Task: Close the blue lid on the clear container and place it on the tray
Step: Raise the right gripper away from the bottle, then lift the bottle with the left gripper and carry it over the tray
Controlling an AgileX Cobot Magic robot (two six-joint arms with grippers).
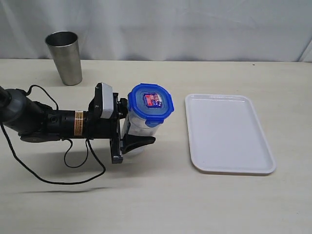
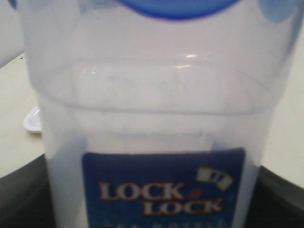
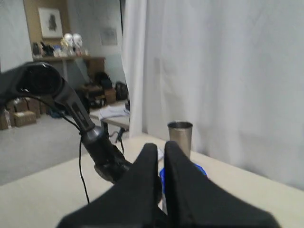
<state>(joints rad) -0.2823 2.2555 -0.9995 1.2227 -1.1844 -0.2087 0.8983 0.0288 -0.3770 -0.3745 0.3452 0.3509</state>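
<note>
You have soft, even light over the counter (image 1: 165,204), shadows faint. Your left wrist view is blurred: the clear container (image 2: 152,109) sits too close, with small glints just under its blue lid (image 2: 178,7).

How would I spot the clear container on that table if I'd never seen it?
Find the wide white tray; just beside it is the clear container, held in the left claw. Unlike the shiny metal cup farther back, it is see-through and topped by a bright blue lid.
</note>
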